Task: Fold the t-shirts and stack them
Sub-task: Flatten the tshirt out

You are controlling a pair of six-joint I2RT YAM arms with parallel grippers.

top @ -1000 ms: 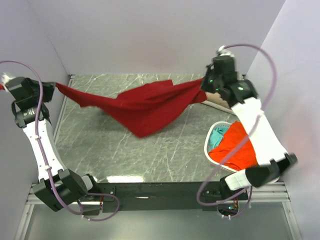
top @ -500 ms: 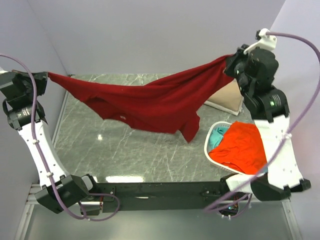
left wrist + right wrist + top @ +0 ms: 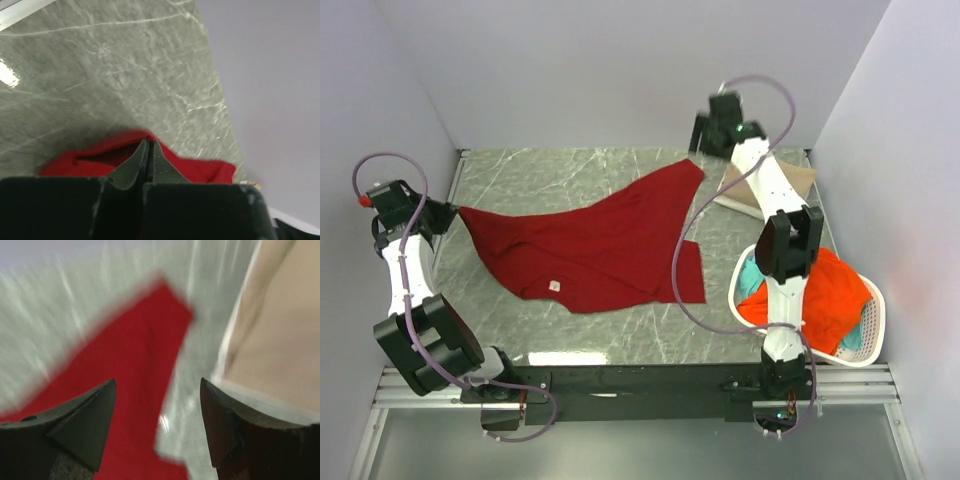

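Observation:
A dark red t-shirt (image 3: 600, 240) lies spread across the marble table (image 3: 560, 175), its small neck label (image 3: 555, 285) facing up. My left gripper (image 3: 448, 213) is shut on the shirt's left corner, and in the left wrist view red cloth (image 3: 200, 170) bunches round the shut fingertips (image 3: 148, 146). My right gripper (image 3: 705, 148) hovers open over the shirt's far right corner (image 3: 130, 360), with nothing between its fingers (image 3: 102, 395). A folded tan t-shirt (image 3: 775, 190) lies at the back right and also shows in the right wrist view (image 3: 280, 335).
A white oval basket (image 3: 865, 345) stands at the front right, holding an orange-red t-shirt (image 3: 825, 300) and a teal one (image 3: 752, 272). Pale grey walls close in the table at the back and on both sides. The right arm stretches over the basket.
The shirt, stretched in the air between both grippers before, now lies on the table. My right gripper has opened and let go of its corner. The left gripper has come down, still shut.

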